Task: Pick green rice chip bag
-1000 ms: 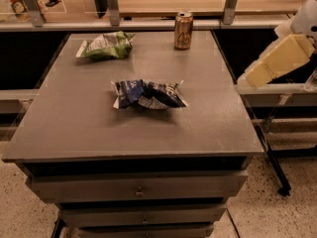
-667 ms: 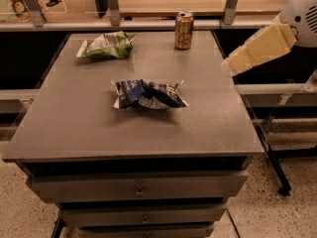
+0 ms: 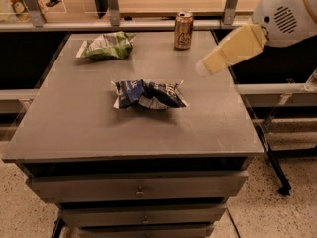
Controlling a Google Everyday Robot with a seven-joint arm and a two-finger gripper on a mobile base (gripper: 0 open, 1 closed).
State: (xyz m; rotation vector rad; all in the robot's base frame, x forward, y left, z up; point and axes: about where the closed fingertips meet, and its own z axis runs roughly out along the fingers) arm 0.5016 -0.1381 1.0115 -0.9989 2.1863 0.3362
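The green rice chip bag lies crumpled at the far left of the grey table, its white panel facing up. My gripper hangs in the air above the table's right side, at the end of a cream arm segment reaching in from the upper right. It is well to the right of the green bag and touches nothing.
A dark blue and white snack bag lies in the middle of the table. A gold drink can stands upright at the far edge, between gripper and green bag. A rail and shelf run behind the table; drawers sit below its front.
The arm has swung leftward, from beyond the table's right edge to over its right side. The bags and the can have not moved.
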